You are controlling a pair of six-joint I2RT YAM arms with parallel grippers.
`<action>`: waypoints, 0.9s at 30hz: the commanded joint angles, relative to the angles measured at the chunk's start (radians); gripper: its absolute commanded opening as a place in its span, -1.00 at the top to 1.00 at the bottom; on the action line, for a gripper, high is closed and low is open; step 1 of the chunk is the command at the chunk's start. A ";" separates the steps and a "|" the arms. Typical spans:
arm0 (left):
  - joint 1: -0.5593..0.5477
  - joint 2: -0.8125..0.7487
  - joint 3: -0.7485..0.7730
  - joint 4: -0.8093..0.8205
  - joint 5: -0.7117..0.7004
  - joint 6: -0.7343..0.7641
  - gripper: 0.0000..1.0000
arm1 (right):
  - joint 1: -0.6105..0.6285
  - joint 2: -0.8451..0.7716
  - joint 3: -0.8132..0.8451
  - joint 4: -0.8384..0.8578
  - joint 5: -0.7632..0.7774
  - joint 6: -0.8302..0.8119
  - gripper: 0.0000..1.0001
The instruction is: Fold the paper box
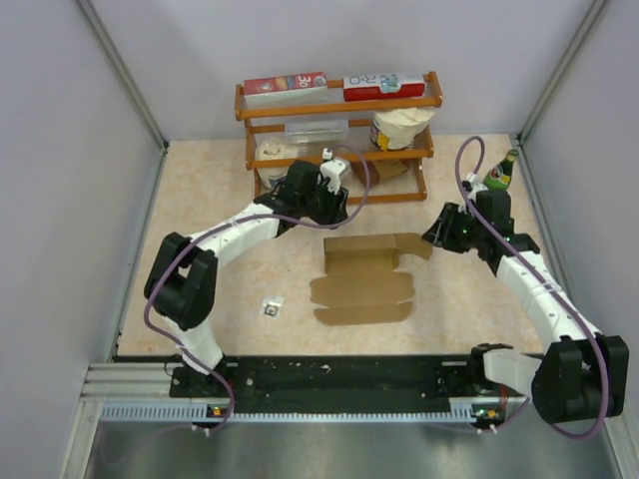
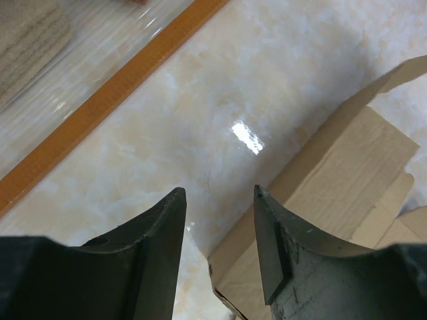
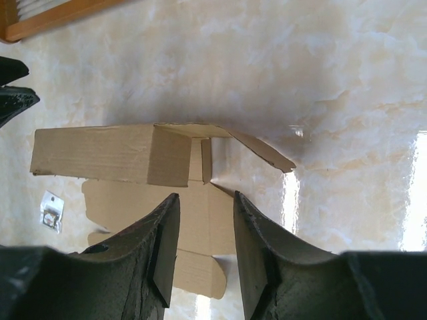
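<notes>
The paper box (image 1: 364,279) is a brown creased cardboard sheet lying mostly flat at mid-table. Its far panel is folded up, with a flap sticking out at the right. My left gripper (image 1: 334,210) is open and empty just behind the box's far left corner. In the left wrist view (image 2: 217,193) the box's raised edge (image 2: 347,173) lies under and right of the right finger. My right gripper (image 1: 439,235) is open and empty by the box's far right flap. In the right wrist view (image 3: 205,197) it hovers over the box (image 3: 100,153).
A wooden shelf (image 1: 339,130) with red-and-white cartons (image 1: 285,85) and bags stands at the back; its base rail shows in the left wrist view (image 2: 100,107). A green bottle (image 1: 502,172) stands behind the right gripper. A small packet (image 1: 271,307) lies left of the box.
</notes>
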 commanded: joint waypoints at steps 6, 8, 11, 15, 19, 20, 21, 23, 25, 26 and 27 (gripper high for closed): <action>0.038 0.123 0.098 -0.122 0.068 -0.036 0.14 | -0.027 0.008 0.068 -0.021 0.051 0.001 0.21; 0.039 0.134 0.084 -0.130 0.071 -0.047 0.17 | -0.030 0.014 0.076 -0.028 0.065 0.007 0.19; 0.038 0.141 0.063 -0.142 0.100 -0.055 0.21 | -0.036 0.025 0.090 -0.028 0.084 0.016 0.16; 0.038 0.120 -0.008 -0.121 0.143 -0.068 0.28 | -0.038 0.043 0.108 -0.034 0.094 0.022 0.15; 0.036 0.077 -0.093 -0.098 0.160 -0.100 0.32 | -0.038 0.067 0.116 -0.034 0.116 0.033 0.13; 0.038 0.066 -0.116 -0.090 0.165 -0.108 0.33 | -0.038 0.078 0.120 -0.034 0.116 0.036 0.12; 0.036 0.051 -0.138 -0.082 0.169 -0.114 0.34 | -0.038 0.087 0.122 -0.034 0.114 0.038 0.11; 0.033 0.022 -0.175 -0.073 0.171 -0.120 0.34 | -0.038 0.107 0.132 -0.035 0.108 0.039 0.10; 0.033 -0.004 -0.205 -0.073 0.165 -0.124 0.35 | -0.036 0.132 0.145 -0.029 0.099 0.035 0.09; 0.033 -0.021 -0.218 -0.068 0.163 -0.125 0.35 | -0.038 0.144 0.152 -0.022 0.082 0.025 0.09; 0.033 -0.030 -0.232 -0.065 0.163 -0.130 0.35 | -0.038 0.155 0.154 -0.002 0.061 0.012 0.09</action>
